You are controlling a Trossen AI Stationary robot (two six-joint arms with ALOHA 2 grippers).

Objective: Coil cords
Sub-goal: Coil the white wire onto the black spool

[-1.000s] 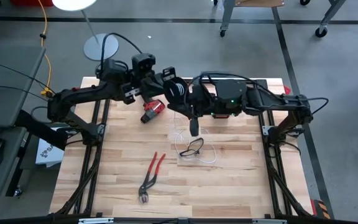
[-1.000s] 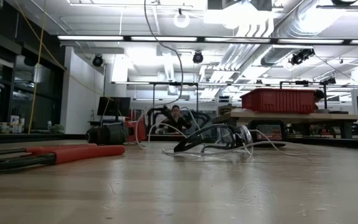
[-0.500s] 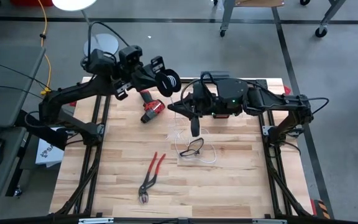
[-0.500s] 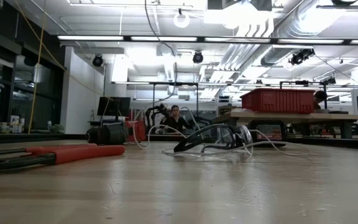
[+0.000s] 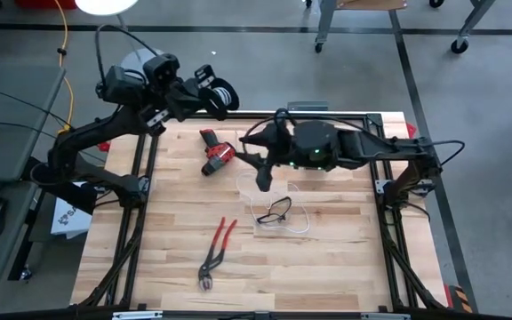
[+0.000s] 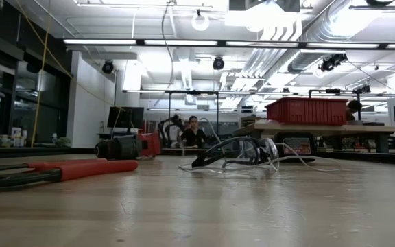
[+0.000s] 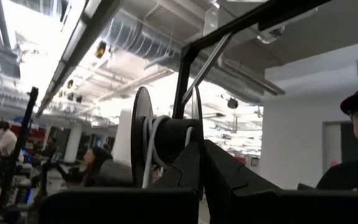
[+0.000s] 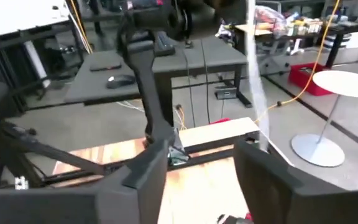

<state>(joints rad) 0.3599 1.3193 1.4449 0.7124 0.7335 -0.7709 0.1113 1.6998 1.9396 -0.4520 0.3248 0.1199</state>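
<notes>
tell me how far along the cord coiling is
Done: a few white turns already sit on the black spool, clamped in the left end effector, raised past the table's far left edge. In hand: the right end effector, open, has the white cord running outside its fingers. Left: a loose tangle lies around the safety glasses.

Left tool (image 7: 201,163) grips spool (image 7: 166,140) wound with cord (image 7: 150,140).

Grey floor (image 5: 469,133) surrounding the wooden worktop (image 5: 345,258); ceiling strip lights (image 6: 108,42) glowing over exposed ducts (image 6: 280,48); a red bin (image 6: 308,111) sitting on a distant table.
</notes>
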